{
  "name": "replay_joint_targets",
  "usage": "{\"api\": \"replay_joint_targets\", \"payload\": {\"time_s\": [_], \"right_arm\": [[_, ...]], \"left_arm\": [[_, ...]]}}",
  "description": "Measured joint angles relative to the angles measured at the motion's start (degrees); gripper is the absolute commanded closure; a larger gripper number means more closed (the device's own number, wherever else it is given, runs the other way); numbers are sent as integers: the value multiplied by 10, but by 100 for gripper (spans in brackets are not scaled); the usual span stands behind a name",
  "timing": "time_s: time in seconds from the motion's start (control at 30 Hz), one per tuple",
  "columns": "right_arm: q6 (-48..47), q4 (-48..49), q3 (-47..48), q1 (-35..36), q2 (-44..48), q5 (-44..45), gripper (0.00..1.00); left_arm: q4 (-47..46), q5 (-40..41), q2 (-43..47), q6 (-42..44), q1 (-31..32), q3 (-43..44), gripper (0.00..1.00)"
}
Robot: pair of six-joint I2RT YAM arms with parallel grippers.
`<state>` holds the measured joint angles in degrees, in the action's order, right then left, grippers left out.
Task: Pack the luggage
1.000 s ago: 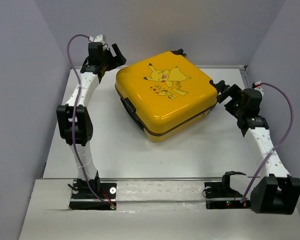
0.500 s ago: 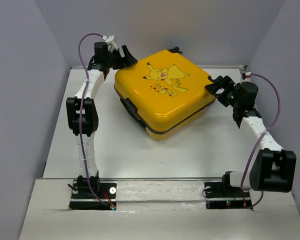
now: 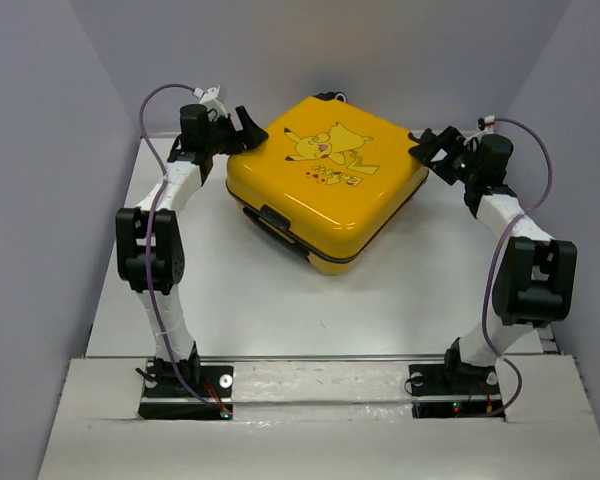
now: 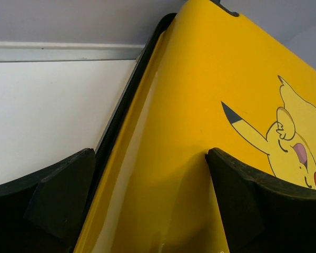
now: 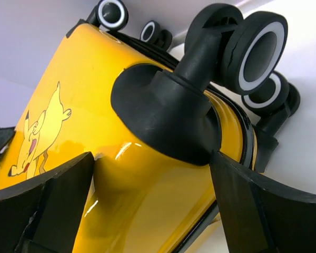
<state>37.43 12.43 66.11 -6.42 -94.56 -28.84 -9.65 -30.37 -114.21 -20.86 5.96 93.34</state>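
a yellow suitcase [image 3: 310, 190] lies shut and flat on the white bench [image 3: 280, 300], cartoon print [image 3: 330, 150] facing up. it is set cornerwise toward the far end, roughly midway between the two arms. the left fingers [image 3: 248, 128] stand wide at its far-left corner. the left wrist view shows one finger over the dark zip seam [image 4: 116, 126] on the bench side and the other above the glossy lid, neither clearly pressing down. the right fingers [image 3: 427, 150] are spread wide at the opposite, right-hand corner, where a black wheel [image 5: 258, 52] and its mount sit in the gap between them (contact there cannot be made out). neither arm holds anything.

the handle [image 3: 275, 215] faces near-left and the wheels far-right, so the long axis appears to run on that slant, with the two sets of fingers bracketing the other diagonal. the suitcase lies to the right of the left fingers and to the left of the right ones, each arm about equally close. any next move likely depends on both arms closing inward on those opposed corners together. a push from one side alone could simply slide or turn the smooth shell on the bench.
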Motion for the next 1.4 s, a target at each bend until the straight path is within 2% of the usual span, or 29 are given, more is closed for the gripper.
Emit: {"api": "replay_joint_targets", "payload": {"time_s": [0.17, 0.33, 0.47, 0.57, 0.67, 0.77, 0.8, 0.87, 0.9, 0.93, 0.97, 1.03, 1.13, 1.23, 1.3, 1.33, 1.4], "right_arm": [[-40, -7, 50, 17, -36, -7, 11], [-62, -9, 63, 48, -44, -3, 0], [-79, -53, 87, 67, -43, -7, 0], [-90, -123, 118, 79, -34, -15, 0], [-107, -204, 155, 91, -8, -24, 0], [-121, -237, 167, 103, 41, -52, 0], [-126, -244, 165, 109, 64, -59, 5], [-135, -246, 156, 117, 113, -71, 24], [-141, -228, 123, 122, 162, -78, 42], [-141, -217, 89, 125, 204, -83, 77], [-138, -202, 38, 127, 250, -86, 92], [-129, -166, -70, 131, 354, -89, 93], [-121, -143, -211, 148, 450, -84, 93], [-119, -144, -316, 166, 485, -71, 93], [-118, -142, -359, 174, 477, -61, 84], [-118, -137, -380, 176, 469, -57, 71], [-119, -120, -402, 180, 456, -54, 60]], "left_arm": [[-15, 42, 107, -14, 5, -134, 1], [11, 102, 225, -22, 7, -242, 1], [93, 144, 277, -22, 8, -238, 1], [163, 177, 289, -23, 8, -176, 1], [188, 213, 318, -21, 9, -116, 1], [195, 235, 398, -13, 9, -99, 1], [192, 236, 429, -10, 10, -109, 1], [170, 235, 506, -9, 19, -163, 5], [165, 229, 533, -9, 25, -198, 6], [160, 219, 567, -11, 33, -240, 11], [151, 205, 619, -15, 47, -313, 19], [162, 193, 665, -23, 71, -386, 29], [172, 173, 716, -53, 124, -509, 45], [197, 151, 756, -92, 169, -608, 45], [194, 147, 777, -117, 191, -641, 45], [185, 149, 783, -129, 204, -653, 45], [160, 150, 785, -154, 234, -672, 43]]}}
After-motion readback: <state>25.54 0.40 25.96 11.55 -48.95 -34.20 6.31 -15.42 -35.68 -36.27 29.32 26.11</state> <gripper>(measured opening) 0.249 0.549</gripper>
